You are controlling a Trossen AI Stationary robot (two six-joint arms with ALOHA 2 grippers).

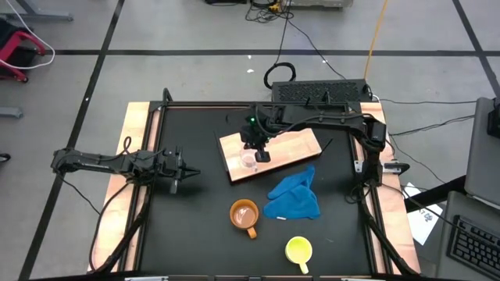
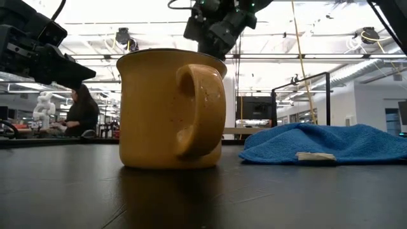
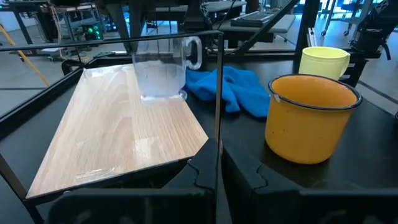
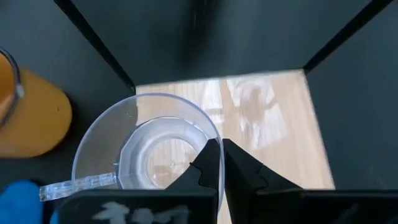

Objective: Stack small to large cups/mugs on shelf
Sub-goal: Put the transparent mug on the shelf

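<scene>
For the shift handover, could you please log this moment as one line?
right gripper: shut, above glass cup | cup: held just above wooden board | left gripper: shut, waiting

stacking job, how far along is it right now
Done: nothing yet; the clear glass cup is held upright just above the wooden board. In hand: the right end effector is shut, its tips gripping the glass's rim. Left: the orange mug and yellow mug sit on the black tabletop beside the blue cloth. The left end effector waits shut at the table's left.
</scene>
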